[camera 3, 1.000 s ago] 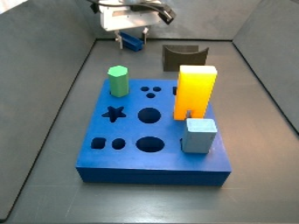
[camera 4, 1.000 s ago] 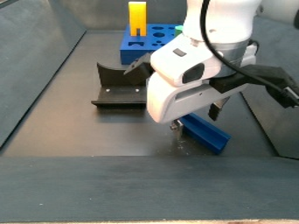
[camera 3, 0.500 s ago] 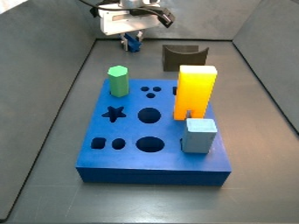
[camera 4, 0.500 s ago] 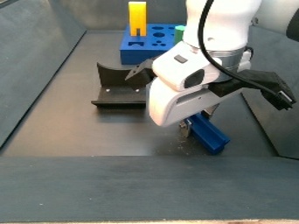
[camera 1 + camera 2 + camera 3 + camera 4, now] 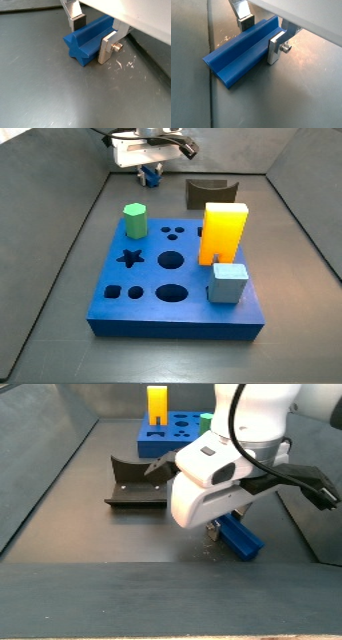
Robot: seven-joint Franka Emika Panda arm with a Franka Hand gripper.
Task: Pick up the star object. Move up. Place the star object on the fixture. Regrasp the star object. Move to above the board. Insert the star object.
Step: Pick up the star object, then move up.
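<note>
The star object (image 5: pixel 85 44), a dark blue peg, lies on its side on the grey floor, also seen in a wrist view (image 5: pixel 236 59) and in both side views (image 5: pixel 151 173) (image 5: pixel 242 537). My gripper (image 5: pixel 92 36) (image 5: pixel 260 37) is down over it, a silver finger on each flank, shut on the peg. In both side views the gripper (image 5: pixel 151 165) (image 5: pixel 227 525) is at the far end from the board (image 5: pixel 147 300). The board's star hole (image 5: pixel 130 257) is open. The fixture (image 5: pixel 207 193) (image 5: pixel 134 484) stands beside the gripper, bare.
On the board stand a tall yellow block (image 5: pixel 223 228), a green hexagonal peg (image 5: pixel 135 220) and a pale blue cube (image 5: pixel 229 282). Grey walls enclose the floor; a wall seam (image 5: pixel 210 100) runs close by the peg.
One second ago the peg lay more askew under the gripper; it has turned to line up between the fingers. Since half a second ago nothing has visibly moved.
</note>
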